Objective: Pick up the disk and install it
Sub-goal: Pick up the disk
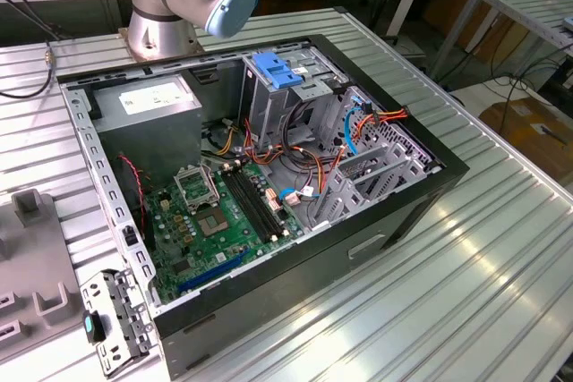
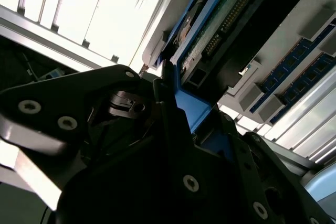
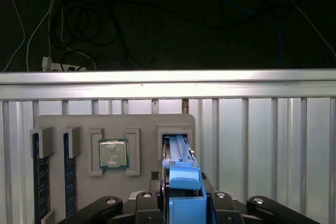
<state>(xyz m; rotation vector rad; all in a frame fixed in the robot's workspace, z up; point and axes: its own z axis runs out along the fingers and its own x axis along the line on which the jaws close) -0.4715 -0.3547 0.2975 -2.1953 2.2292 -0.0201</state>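
The disk (image 3: 182, 182), a flat silver-metal hard drive with blue plastic side rails, stands on edge in a slot of the grey moulded holder tray (image 3: 58, 121) on the ribbed aluminium tabletop (image 3: 262, 145), beside a square processor chip (image 3: 113, 153). The black jaws appear closed on its rails, one on each side. The lift looks best made straight along the slot, untilted, so the rails do not bind. Pressure belongs on the rails, off the exposed green circuit board (image 2: 218, 24).

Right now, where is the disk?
In the first wrist view the disk stands on edge in a slot of the grey tray, next to the square chip.
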